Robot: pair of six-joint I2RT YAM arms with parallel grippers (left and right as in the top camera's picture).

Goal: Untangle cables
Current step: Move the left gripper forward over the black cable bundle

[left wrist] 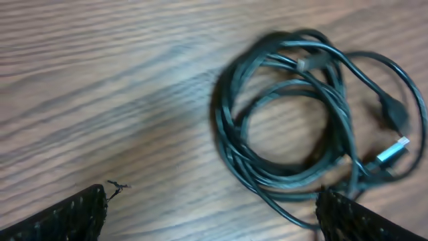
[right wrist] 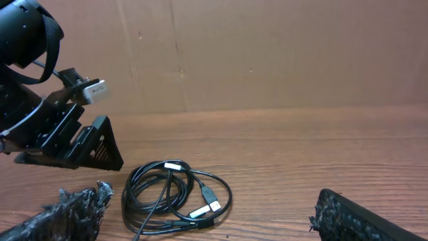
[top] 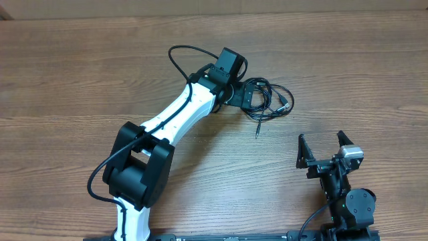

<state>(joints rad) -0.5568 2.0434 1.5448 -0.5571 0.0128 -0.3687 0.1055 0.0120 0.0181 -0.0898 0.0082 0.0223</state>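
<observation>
A tangled coil of thin black cables (left wrist: pixel 224 127) is seen lying flat on the wooden tabletop (top: pixel 80 80), at about 2 o'clock from the middle in the overhead view. The left gripper (top: pixel 246 96) is placed at the coil's 9 o'clock side, its fingers spread wide with nothing held. The right gripper (top: pixel 323 144) is seen well apart, at 5 o'clock from the coil, fingers also spread wide and empty. A silver plug (left wrist: pixel 391 152) is seen at the coil's 4 o'clock edge in the left wrist view.
</observation>
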